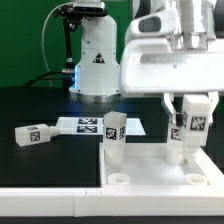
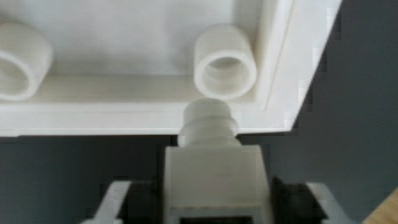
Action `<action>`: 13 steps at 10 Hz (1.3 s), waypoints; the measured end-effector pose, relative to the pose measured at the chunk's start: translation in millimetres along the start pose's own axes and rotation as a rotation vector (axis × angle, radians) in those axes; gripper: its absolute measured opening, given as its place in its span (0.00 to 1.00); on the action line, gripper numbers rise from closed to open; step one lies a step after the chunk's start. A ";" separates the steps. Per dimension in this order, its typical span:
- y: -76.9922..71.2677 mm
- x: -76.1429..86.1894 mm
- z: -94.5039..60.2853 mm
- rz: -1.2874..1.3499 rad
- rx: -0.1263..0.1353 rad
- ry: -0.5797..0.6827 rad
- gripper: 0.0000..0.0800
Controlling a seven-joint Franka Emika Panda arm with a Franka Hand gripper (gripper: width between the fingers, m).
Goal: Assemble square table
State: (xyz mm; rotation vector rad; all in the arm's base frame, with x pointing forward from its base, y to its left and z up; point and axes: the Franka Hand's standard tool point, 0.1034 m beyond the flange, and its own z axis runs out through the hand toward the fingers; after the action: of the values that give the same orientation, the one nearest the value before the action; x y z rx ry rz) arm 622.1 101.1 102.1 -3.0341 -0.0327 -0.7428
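End effector [image 1: 190,116] gripping leg [image 1: 188,142], lying leg [image 1: 33,134] exterior-only

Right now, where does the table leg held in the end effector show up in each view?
Exterior view: the held leg stands upright in the end effector at the exterior view's right, over the square table top.
Wrist view: the held leg fills the middle, its tip pointing toward a round socket.
Shared landmark: the square table top, just beyond the leg's tip in both views.
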 end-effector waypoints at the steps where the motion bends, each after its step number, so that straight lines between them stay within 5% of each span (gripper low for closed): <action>1: 4.0 5.4 5.3 -0.015 -0.005 0.009 0.35; 13: -12.9 -14.6 30.4 -0.045 -0.004 0.000 0.35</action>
State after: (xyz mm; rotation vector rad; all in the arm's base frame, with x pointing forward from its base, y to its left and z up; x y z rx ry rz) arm 622.9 114.5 68.6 -3.0464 -0.1000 -0.7471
